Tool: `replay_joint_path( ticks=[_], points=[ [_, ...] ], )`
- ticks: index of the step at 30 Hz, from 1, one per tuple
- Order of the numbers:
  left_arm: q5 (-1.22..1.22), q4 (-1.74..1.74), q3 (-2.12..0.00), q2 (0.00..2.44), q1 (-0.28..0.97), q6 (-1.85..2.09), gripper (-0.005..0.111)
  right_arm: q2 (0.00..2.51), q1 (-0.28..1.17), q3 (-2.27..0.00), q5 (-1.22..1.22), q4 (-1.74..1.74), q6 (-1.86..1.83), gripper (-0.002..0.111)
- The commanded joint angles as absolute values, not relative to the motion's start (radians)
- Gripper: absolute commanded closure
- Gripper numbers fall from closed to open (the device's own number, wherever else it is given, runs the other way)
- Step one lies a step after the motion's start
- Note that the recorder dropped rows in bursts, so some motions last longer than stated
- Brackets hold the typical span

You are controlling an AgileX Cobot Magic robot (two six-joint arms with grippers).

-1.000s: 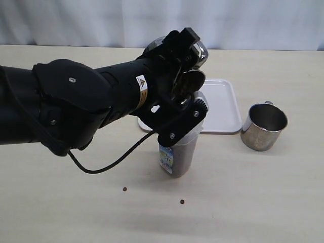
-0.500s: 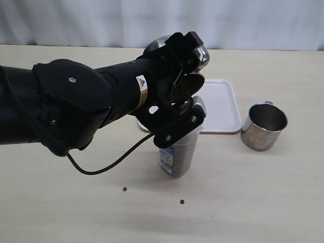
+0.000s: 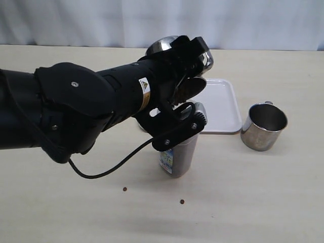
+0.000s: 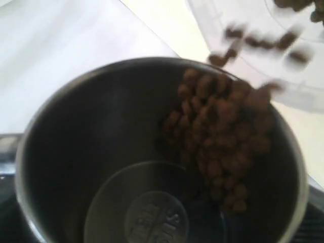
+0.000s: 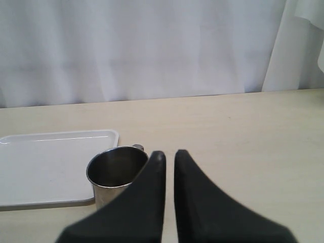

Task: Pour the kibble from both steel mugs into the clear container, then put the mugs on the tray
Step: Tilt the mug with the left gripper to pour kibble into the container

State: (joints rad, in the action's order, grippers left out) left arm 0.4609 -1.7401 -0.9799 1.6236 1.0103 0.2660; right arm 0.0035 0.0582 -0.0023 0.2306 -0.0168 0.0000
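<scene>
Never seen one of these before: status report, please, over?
Left claw holds steel mug tipped, kibble falling into clear container. Right claw empty. Two stray pellets on table.

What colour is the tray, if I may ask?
The tray is plain white, best seen in the exterior view.

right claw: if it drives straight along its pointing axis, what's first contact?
Probably nothing close: past the right claw lies table, then the white curtain. The empty steel mug stands just off that line, by one finger; depth is unclear, so it might get clipped.
</scene>
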Motion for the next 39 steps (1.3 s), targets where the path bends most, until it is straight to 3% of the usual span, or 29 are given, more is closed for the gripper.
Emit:
replay_joint_path(
  ticks=[1, 39],
  points=[
    [0.487, -1.744, -0.992, 1.618, 1.013, 0.288, 0.107, 0.0, 0.057, 0.0, 0.233, -0.021, -0.011, 0.104],
    [0.777, -1.744, -0.992, 1.669, 1.164, 0.422, 0.107, 0.0, 0.057, 0.0, 0.233, -0.021, -0.011, 0.104]
  ],
)
